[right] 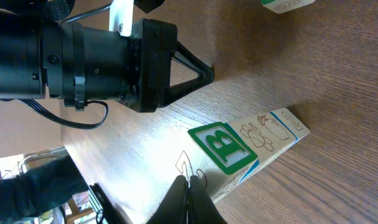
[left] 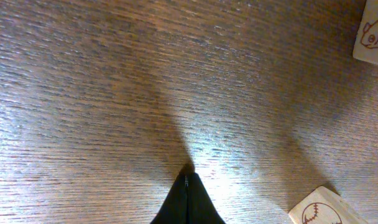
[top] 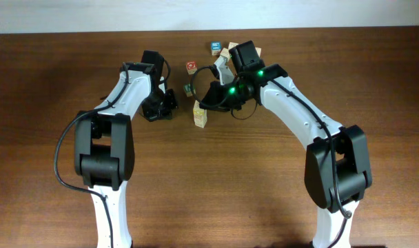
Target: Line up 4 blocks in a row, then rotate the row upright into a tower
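Shut tight and holding nothing, the right jaws sit just beside the blocks (right: 263,134), close to the green B block (right: 228,147). The blocks stand stacked in a tower on the tabletop (top: 51,76). On the tower's other side, near it, the left jaws are shut tight too, empty.

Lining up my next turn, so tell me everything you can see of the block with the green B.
The green B block is a pale-wood cube. Its sideways face carries a bold green serif B inside a green frame, and a blue edge shows along its side. It sits at the top of an upright stack on the wooden table, pressed against a neighbour bearing a line drawing. The right end effector, shut, sits by its near corner; contact cannot be confirmed.
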